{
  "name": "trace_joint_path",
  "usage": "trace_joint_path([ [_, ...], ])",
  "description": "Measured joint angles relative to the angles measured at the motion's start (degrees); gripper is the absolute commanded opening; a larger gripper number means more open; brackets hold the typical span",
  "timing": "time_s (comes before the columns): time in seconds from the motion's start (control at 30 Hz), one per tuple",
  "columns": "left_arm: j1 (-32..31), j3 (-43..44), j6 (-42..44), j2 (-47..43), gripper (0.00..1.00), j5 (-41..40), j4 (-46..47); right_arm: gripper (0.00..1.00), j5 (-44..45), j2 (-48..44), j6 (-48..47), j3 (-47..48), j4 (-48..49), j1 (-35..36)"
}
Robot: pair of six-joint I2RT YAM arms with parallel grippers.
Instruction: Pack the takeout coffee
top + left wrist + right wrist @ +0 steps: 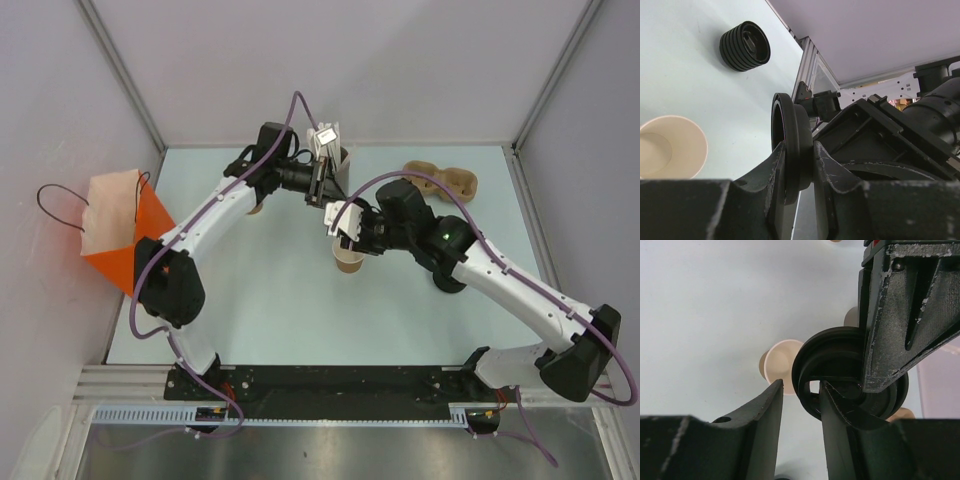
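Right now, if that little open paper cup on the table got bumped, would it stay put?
Probably not. The paper cup looks empty, so it is likely light and would slide or tip easily. It stands upright and unlidded; its thin wall would probably dent under a hard squeeze.

Bare table [270, 320] near bases; left arm [215, 215], right arm [500, 275] flanking takeout coffee [349, 262].

Tan takeout coffee [349, 264] stands upright, lidless, mid-table [270, 310].

Tan-brown takeout coffee [349, 264], black lid [786, 120], orange bag [150, 225], pale mint table [280, 320].
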Motion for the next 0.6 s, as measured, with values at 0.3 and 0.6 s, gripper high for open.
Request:
trace_joint_path([
  [0.3,0.22,0.00,-0.39,0.00,0.22,0.04,0.74,0.36,3.69,0.20,-0.02,-1.84,2.51,1.03],
  [0.6,0.24,0.00,-1.27,0.00,0.22,1.20,1.42,0.17,7.72,1.09,-0.09,-2.73,5.70,1.81],
])
